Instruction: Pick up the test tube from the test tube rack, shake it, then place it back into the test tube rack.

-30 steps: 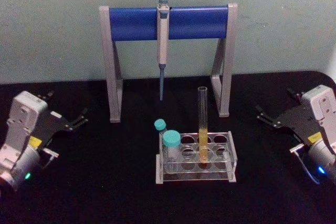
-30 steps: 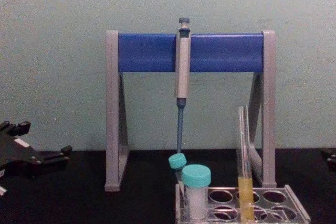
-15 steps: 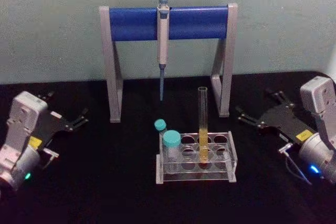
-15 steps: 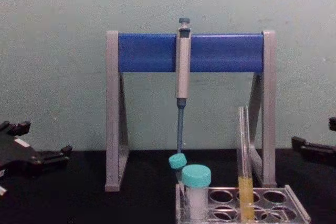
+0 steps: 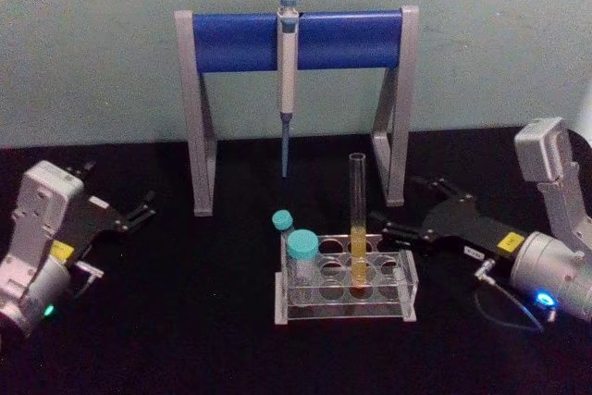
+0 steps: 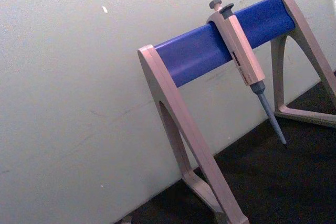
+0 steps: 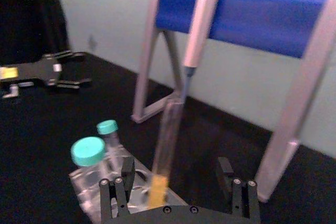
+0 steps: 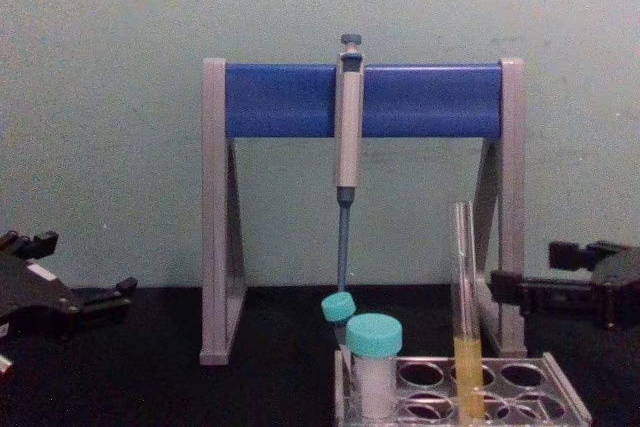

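Test tube rack (image 5: 344, 311): on desk (image 5: 185, 321), just off the right claw (image 5: 396, 203).
Test tube (image 5: 357, 219): upright in rack, facing right claw's gap, not touched.
Right claw: spread wide.
Left claw (image 5: 116, 187): spread, well apart, idle.
Pipette stand (image 5: 240, 41): behind both claws.

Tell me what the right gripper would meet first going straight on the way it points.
Probably the test tube, upright in the test tube rack: the right wrist view shows it ahead, between the open fingers of the right gripper. Depth unclear.
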`<control>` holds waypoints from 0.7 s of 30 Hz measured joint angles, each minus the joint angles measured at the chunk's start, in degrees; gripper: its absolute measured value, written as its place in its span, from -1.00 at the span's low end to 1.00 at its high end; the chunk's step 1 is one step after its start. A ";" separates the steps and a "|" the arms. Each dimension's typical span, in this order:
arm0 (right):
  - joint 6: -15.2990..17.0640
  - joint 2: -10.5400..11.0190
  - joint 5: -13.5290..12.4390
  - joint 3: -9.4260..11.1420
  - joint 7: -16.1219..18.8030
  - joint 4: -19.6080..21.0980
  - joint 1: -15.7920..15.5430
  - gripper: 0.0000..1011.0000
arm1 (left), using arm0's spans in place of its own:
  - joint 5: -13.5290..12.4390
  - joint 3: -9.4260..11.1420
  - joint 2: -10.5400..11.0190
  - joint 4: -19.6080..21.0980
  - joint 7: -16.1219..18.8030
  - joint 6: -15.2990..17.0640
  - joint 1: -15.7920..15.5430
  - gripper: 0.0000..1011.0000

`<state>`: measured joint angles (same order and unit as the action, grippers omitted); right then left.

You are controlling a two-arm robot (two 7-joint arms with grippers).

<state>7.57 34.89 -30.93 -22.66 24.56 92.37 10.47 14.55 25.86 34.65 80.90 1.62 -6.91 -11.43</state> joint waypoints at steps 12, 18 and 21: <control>4.98 -2.81 -2.79 -2.49 4.36 -4.42 5.09 0.98 | 0.00 0.00 0.00 0.00 0.00 0.00 0.00 1.00; 5.10 -4.11 -3.66 -3.65 5.48 -7.58 7.43 0.98 | 0.00 0.00 0.00 0.00 0.00 0.00 0.00 1.00; 5.02 -4.74 -3.96 -4.45 6.12 -9.32 8.76 0.98 | 0.00 0.00 0.00 0.00 0.00 0.00 0.00 1.00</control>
<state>12.59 30.15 -34.89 -27.11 30.69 83.05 19.23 14.55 25.86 34.65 80.90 1.62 -6.91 -11.43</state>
